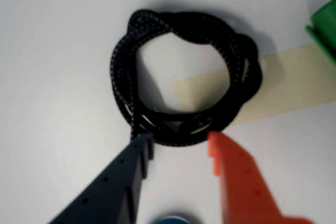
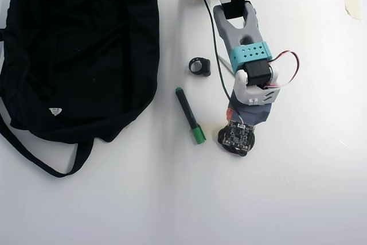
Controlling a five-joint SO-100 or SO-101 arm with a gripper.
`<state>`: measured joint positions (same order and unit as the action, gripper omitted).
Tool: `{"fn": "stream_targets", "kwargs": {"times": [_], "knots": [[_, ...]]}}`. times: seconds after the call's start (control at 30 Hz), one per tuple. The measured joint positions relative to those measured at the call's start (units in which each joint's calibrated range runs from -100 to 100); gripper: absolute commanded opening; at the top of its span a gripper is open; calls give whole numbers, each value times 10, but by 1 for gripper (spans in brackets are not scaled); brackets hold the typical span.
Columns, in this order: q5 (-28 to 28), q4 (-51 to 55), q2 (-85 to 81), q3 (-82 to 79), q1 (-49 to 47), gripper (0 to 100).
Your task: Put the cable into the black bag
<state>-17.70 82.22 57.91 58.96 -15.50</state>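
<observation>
marker (image 2: 190, 116) lying right between the arm and the black bag (image 2: 80, 55), small black ring (image 2: 199, 66) just above it, bare worktop (image 2: 172, 199) wide open below both, cable's near edge sitting between the spread jaws

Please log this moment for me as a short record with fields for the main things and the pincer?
cable: black coil on the white table, lying over a strip of tape
pincer: open, fingers either side of the coil's near edge, not closed on it
bag: black, far left in the overhead view, cable not in it
marker: green-capped, between bag and arm
ring: small, black, above the marker
</observation>
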Motion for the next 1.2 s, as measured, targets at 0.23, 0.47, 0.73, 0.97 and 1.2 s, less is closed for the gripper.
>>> {"fn": "stream_targets", "kwargs": {"times": [0.23,0.47,0.73,0.97,1.2], "knots": [[0,0,0,0,9,22],[-21,0,0,0,23,22],[-39,-18,1,0,24,22],[-41,-36,27,3,24,22],[-42,-36,45,3,24,22]]}}
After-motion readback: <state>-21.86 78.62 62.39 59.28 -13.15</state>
